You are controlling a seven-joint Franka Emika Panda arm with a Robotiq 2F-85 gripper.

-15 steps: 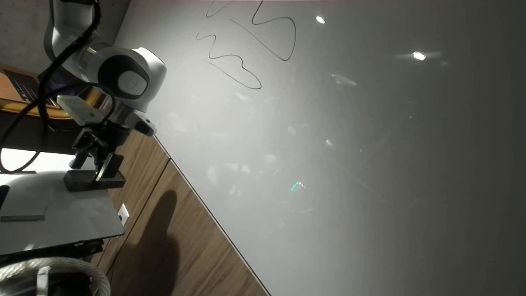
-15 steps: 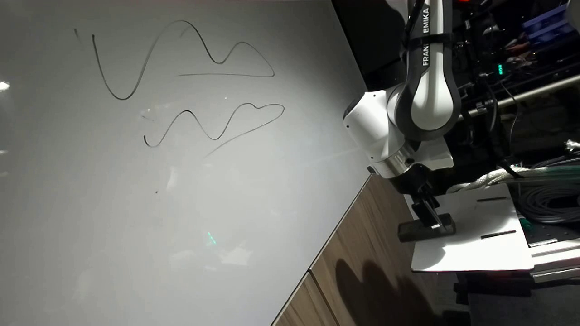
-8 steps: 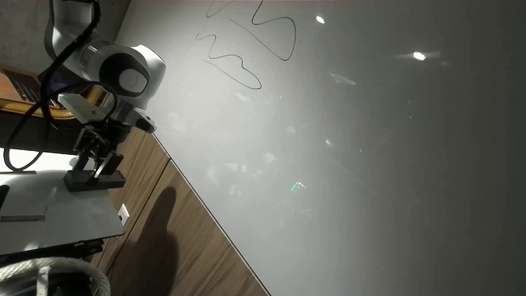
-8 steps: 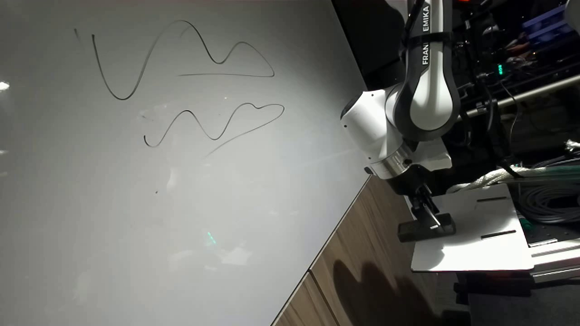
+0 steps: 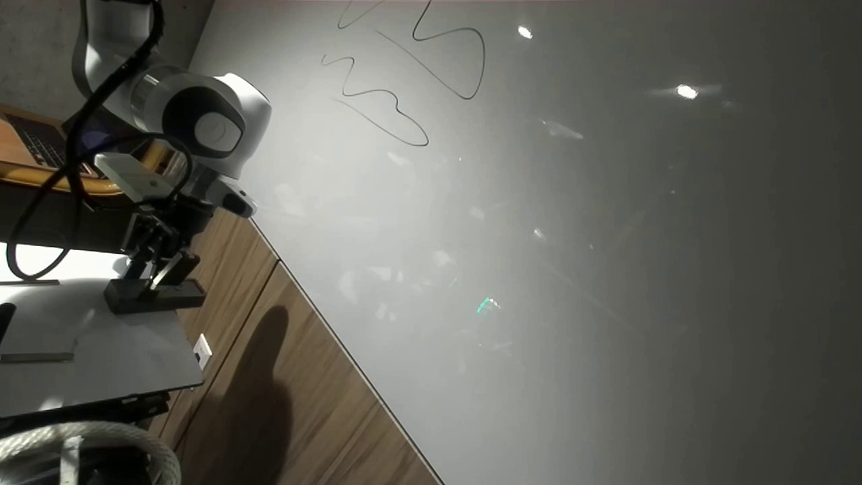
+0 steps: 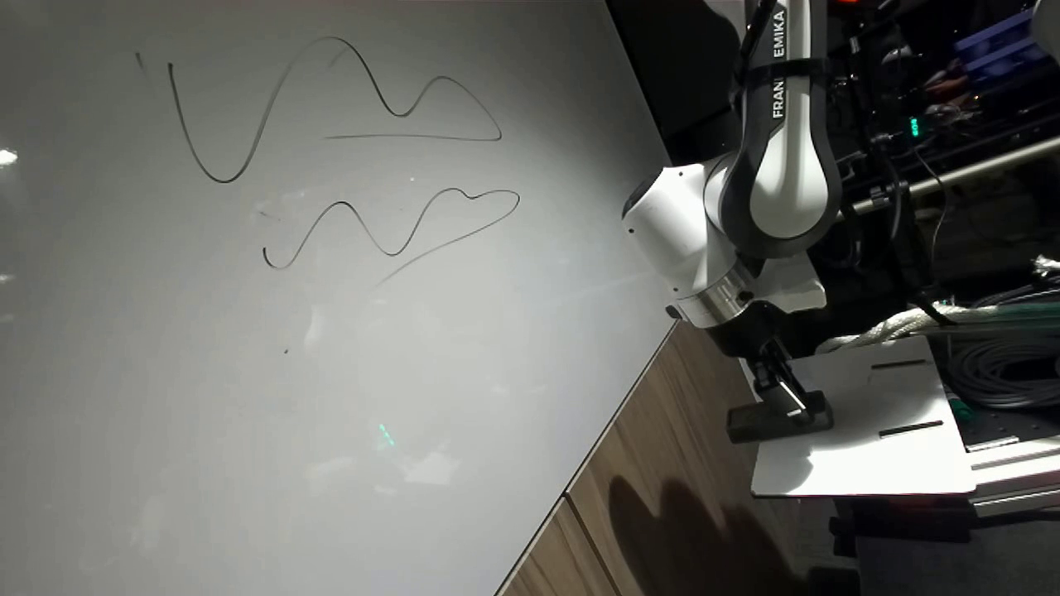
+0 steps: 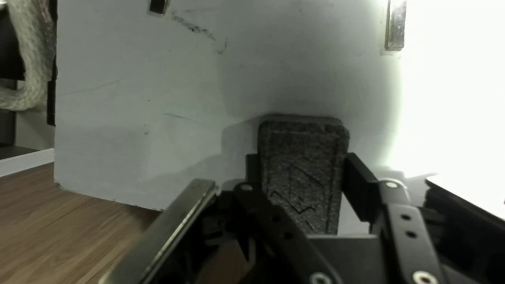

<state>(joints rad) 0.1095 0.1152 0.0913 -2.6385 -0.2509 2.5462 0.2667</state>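
Wrist view shows the hand [image 7: 301, 167] clamped across a dark grey felt block [image 7: 303, 148], its two black pads [image 7: 359, 189] pressed to the long sides and standing apart by just the block's width. Thin dark lines mark the face of the block, and one end is hidden behind the hand. Joined to the hand is the white-and-black arm [image 6: 791, 190]. The block lies on a white worktop [image 7: 177, 134], scuffed with a few black marks; in both exterior views the block sits right at the edge, one end seeming to jut past. Farther along the worktop are a shiny strip [image 7: 395, 27] and a dark strip [image 7: 159, 6], the latter cut off at the view's border. Past another edge runs pale braided rope [image 7: 29, 59], and in an exterior view coiled grey cable [image 6: 994, 389] lies near it. Wood panelling [image 6: 662, 414] stands beside the worktop, bearing a dark shadow [image 6: 687, 538] and, in an exterior view, a small white plate [image 5: 203, 350]. Next to the panelling spreads a large whiteboard [image 6: 248, 430] with wavy black lines [image 6: 224, 180] drawn on it. Farther off, in an exterior view, a laptop [image 5: 40, 141] sits on a yellow-rimmed surface [image 5: 60, 184].
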